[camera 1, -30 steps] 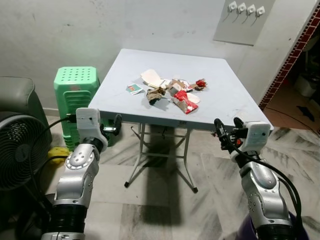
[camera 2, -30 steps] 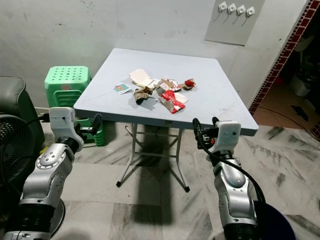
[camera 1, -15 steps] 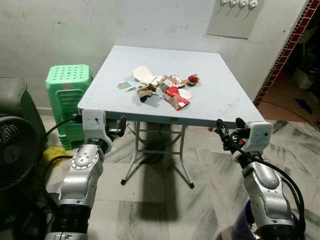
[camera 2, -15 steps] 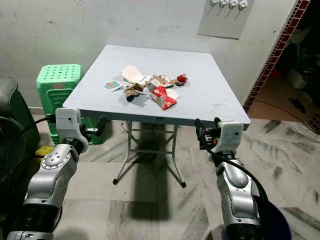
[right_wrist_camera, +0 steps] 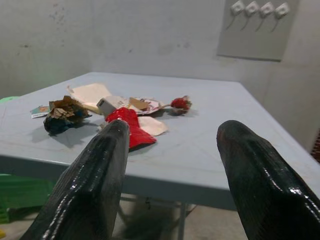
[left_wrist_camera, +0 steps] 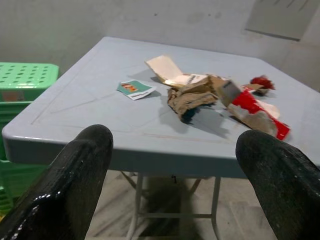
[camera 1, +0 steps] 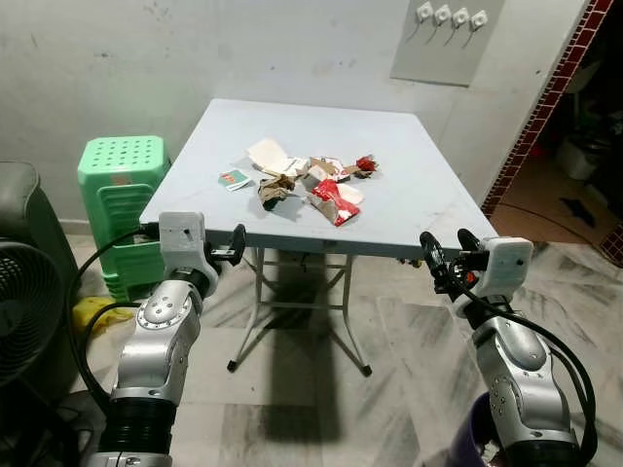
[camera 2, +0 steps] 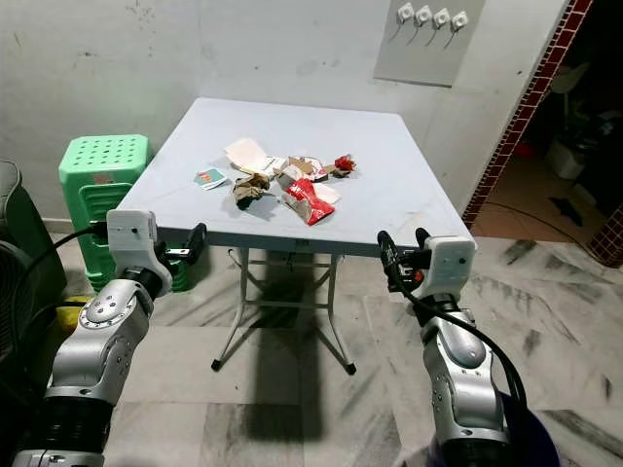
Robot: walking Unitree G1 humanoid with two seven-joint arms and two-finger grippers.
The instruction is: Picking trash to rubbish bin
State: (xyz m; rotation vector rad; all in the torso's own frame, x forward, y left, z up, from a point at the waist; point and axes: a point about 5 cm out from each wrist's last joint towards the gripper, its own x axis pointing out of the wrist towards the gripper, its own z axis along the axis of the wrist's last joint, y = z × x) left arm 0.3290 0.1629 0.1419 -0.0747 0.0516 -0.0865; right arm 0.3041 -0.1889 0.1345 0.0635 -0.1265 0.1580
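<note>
Trash pile sits mid-desk, untouched: red wrapper, brown crumpled paper, small card apart on the left. Left tool and right tool held short of the near desk edge, fingers spread wide, empty. Wrist views show the fingers framing the trash. Eye views add green stool, fan, wall hooks.
</note>
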